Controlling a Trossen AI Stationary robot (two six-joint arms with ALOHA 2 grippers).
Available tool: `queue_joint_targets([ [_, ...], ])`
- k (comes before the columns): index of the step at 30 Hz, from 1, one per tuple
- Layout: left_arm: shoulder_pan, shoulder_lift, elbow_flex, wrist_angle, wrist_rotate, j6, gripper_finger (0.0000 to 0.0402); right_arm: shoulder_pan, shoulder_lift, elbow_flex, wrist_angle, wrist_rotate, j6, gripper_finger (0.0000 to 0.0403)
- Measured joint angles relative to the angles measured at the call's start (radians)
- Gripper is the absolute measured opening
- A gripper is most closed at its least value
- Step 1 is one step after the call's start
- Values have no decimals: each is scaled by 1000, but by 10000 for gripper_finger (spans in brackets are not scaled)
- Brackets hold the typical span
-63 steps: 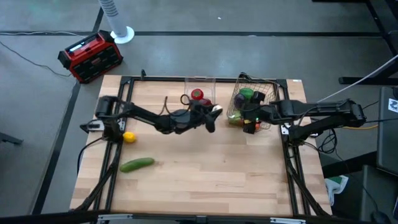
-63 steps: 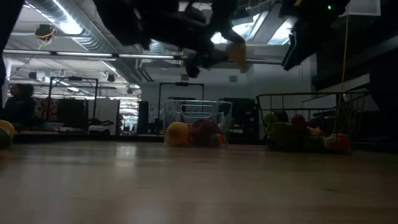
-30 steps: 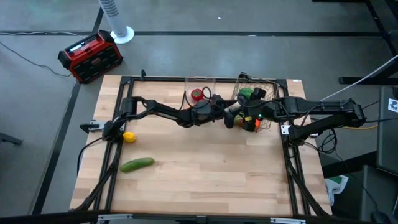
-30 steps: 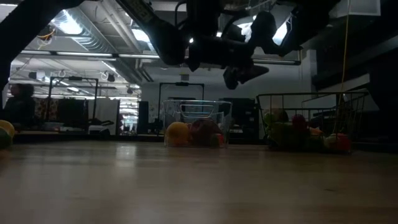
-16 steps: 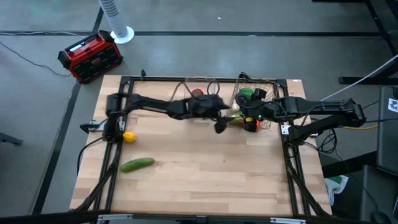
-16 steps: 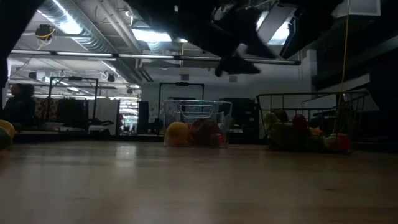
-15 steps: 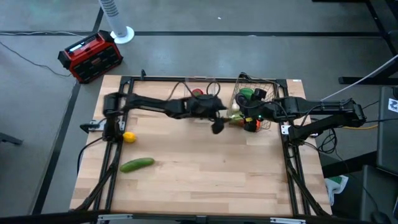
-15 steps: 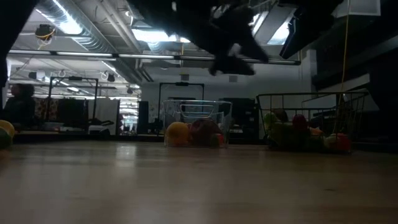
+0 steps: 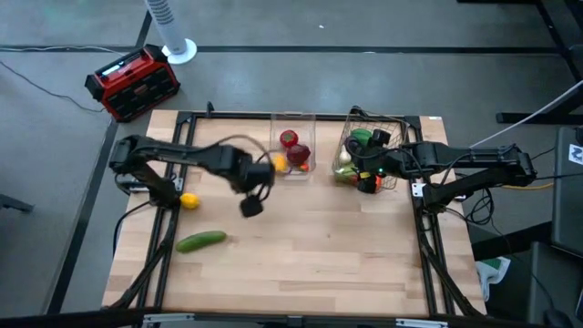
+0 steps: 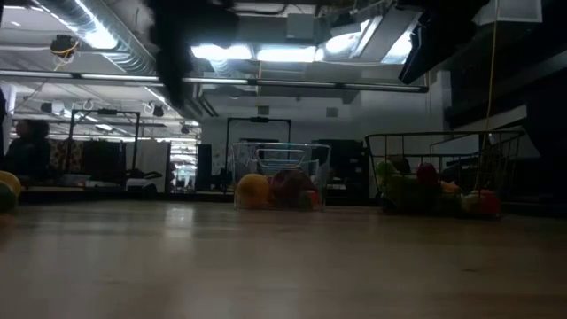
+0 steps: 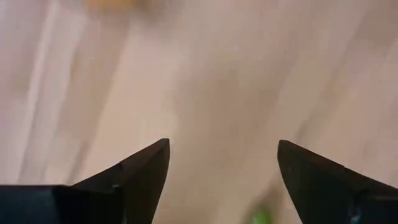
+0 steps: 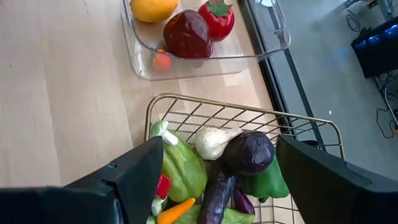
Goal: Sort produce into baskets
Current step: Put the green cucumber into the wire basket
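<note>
My left gripper point(image 9: 250, 207) hangs open and empty over bare wood in the middle left of the table, pointing straight down point(image 11: 222, 143). A lemon point(image 9: 189, 201) and a green cucumber point(image 9: 200, 240) lie on the table toward its left edge. At the far edge the clear bin point(image 9: 293, 150) holds an orange point(image 12: 152, 7), a dark red apple point(image 12: 186, 34) and a red fruit point(image 12: 216, 17). The wire basket point(image 9: 369, 155) beside it holds garlic point(image 12: 211, 142), an eggplant point(image 12: 249, 152), green peppers point(image 12: 180, 168) and a carrot point(image 12: 174, 211). My right gripper point(image 9: 353, 175) waits open above the basket's near side.
A red-black box point(image 9: 132, 84) and a white fan stand point(image 9: 178, 46) are on the floor beyond the table's far left corner. A black frame point(image 9: 173, 182) runs along the table's left, right and far edges. Bare wood stretches across the table's middle and near half.
My left gripper has swung away from the wire basket, past the clear bin, toward the table's left and near edges. It has tipped over from nearly level to pointing straight down. My right arm has risen a little.
</note>
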Motion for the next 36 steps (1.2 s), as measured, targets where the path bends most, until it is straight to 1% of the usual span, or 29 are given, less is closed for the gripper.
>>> queue_joint_targets([
  [2,-60,-6,-1,-88,1,-63,292,0,0,0,-1,0,0,308],
  [6,-208,-6,-33,-156,8,-157,292,0,0,0,0,0,0,308],
  [11,-383,-4,-111,-105,13,-232,292,0,0,0,-1,0,0,308],
  [17,-514,-5,-233,2,12,-378,292,0,0,0,-1,0,0,308],
  [22,-554,-5,-334,45,12,-468,292,0,0,0,-1,0,0,308],
  [28,-565,-4,-453,171,11,-484,292,0,0,0,-1,0,0,308],
  [32,-554,-5,-517,221,11,-512,292,0,0,0,-1,0,0,308],
  [36,-534,-4,-544,223,12,-541,272,0,0,0,-1,0,0,308],
])
